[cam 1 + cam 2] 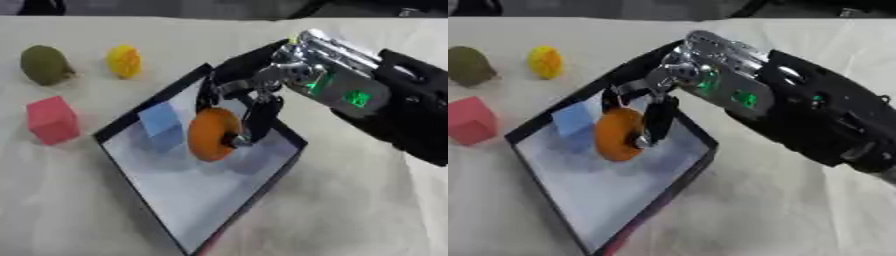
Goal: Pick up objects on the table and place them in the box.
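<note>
Right hand [249, 95] pinching an orange ball [213, 134] over the box [262, 192], blue cube [162, 122] sitting inside, red cube [52, 120] lying outside, no readable writing showing.

Showing no readable text, label, brand, number or sign anywhere. Glowing green on the right hand [248, 107], only small lights, forming no letters or digits.

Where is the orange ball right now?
The orange ball is held in the right hand over the box, beside the blue cube.
</note>
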Robot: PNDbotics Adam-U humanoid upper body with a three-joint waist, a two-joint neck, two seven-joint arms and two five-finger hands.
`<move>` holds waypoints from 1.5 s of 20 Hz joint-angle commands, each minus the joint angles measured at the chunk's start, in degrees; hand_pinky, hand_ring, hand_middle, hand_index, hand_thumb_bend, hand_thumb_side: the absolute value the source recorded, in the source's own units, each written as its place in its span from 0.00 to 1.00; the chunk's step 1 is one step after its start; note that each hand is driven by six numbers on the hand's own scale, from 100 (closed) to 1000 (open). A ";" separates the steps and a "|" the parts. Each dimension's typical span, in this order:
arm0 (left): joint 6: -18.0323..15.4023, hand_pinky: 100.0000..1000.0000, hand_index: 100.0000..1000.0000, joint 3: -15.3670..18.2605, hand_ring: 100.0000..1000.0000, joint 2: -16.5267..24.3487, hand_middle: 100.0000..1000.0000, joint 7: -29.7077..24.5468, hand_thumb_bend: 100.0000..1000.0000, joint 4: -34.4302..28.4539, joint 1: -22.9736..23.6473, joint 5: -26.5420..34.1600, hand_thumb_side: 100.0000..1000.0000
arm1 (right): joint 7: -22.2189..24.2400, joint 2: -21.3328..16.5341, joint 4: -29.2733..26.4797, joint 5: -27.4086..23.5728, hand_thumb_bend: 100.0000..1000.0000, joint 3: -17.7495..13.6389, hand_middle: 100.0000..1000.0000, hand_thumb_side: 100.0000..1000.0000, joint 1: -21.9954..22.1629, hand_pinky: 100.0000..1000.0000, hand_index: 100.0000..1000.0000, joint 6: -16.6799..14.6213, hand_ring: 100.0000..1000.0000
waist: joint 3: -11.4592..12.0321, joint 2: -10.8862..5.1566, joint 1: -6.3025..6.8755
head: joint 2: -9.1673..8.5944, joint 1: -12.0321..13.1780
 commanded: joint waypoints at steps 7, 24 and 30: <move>-0.09 0.91 0.82 0.02 0.75 1.09 0.77 -0.17 0.06 -0.88 -0.54 -0.14 0.86 | -0.58 -5.44 -2.03 -1.80 0.13 -3.91 0.82 0.48 -1.79 0.88 0.88 -0.26 0.87 | -0.29 -1.46 -0.13 | -0.13 0.23; -0.18 0.91 0.82 0.24 0.75 1.53 0.77 0.07 0.05 -0.99 -0.57 -0.20 0.86 | 2.41 -14.62 13.11 0.09 0.08 -20.43 0.85 0.47 0.93 0.90 0.89 -5.03 0.92 | -0.94 -1.25 0.19 | -0.13 0.56; -0.18 0.91 0.82 0.24 0.76 1.34 0.77 0.08 0.05 -1.05 -0.77 -0.24 0.86 | 3.37 -9.12 29.45 8.19 0.12 -22.51 0.86 0.51 -2.71 0.91 0.90 -13.54 0.93 | -0.55 -0.45 0.60 | -0.25 0.16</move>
